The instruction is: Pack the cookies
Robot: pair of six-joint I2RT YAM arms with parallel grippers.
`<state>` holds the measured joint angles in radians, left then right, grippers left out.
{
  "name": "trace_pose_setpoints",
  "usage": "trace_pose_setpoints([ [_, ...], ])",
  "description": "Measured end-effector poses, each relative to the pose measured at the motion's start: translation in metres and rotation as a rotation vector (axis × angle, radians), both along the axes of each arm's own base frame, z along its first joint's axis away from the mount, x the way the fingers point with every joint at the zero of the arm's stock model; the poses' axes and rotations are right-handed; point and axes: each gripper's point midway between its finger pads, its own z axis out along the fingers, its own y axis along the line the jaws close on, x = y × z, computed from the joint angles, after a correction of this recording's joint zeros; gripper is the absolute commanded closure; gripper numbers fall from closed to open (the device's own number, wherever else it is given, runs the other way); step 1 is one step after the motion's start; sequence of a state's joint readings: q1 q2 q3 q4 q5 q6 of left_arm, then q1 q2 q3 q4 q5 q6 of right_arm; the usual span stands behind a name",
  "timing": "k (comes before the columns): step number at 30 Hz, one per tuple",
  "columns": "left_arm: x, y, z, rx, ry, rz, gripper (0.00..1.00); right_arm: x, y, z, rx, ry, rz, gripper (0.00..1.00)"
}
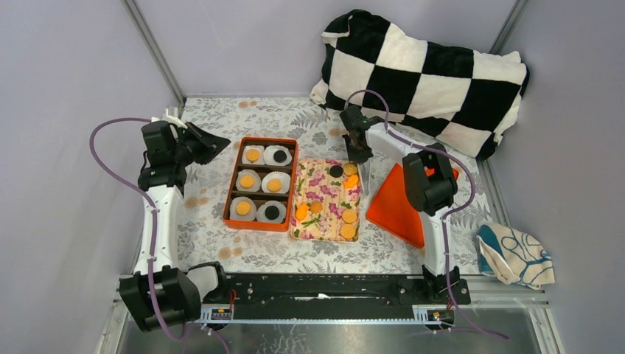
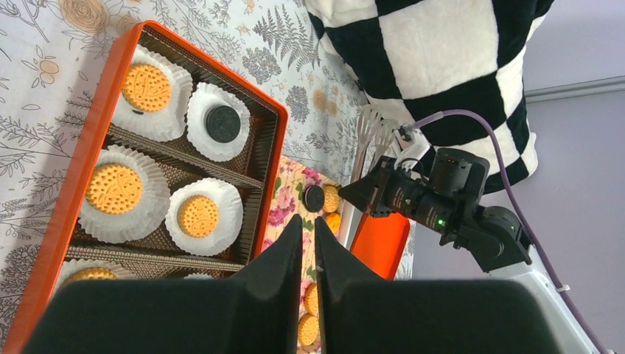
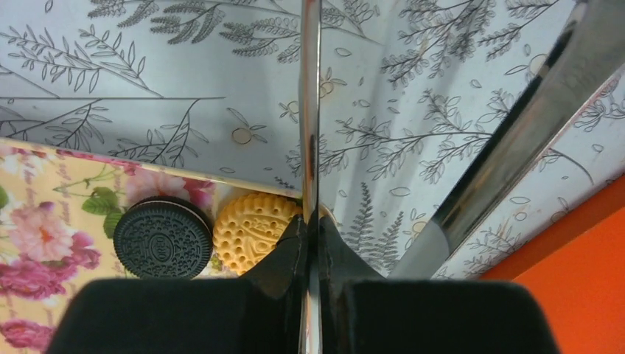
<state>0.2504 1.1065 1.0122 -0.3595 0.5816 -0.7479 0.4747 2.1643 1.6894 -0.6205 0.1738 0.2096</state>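
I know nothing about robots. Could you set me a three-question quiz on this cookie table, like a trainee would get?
1. Count: how many white pleated paper cups in the orange rectangular box hold a round cookie?
2. True or false: the right gripper is holding nothing.
3. What lies right beside the black round cookie on the floral-patterned rectangular tray? A) a golden round cookie B) a paper cup C) a spoon

Key: 1. Six. 2. False: it is shut on thin metal tongs. 3. A.
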Motion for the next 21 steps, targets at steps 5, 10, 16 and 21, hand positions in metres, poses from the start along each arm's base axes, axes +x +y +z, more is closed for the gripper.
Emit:
trace_pose_setpoints([
  [5,0.003,-0.005,-0.005,0.002,0.014,-0.011,0.86,0.004,-0.008,-0.002,0.028,0.019,-0.013,0.91],
  [10,0.007,-0.015,-0.014,0.005,0.036,-0.036,0.86,0.004,-0.004,-0.003,0.064,0.031,-0.011,0.53],
  [16,0.005,-0.029,-0.025,0.017,0.057,-0.059,0.87,0.007,0.0,0.001,0.082,0.009,-0.002,0.48],
  [21,0.002,-0.044,-0.034,0.032,0.072,-0.089,0.87,0.007,-0.001,0.018,0.095,-0.03,-0.008,0.45],
])
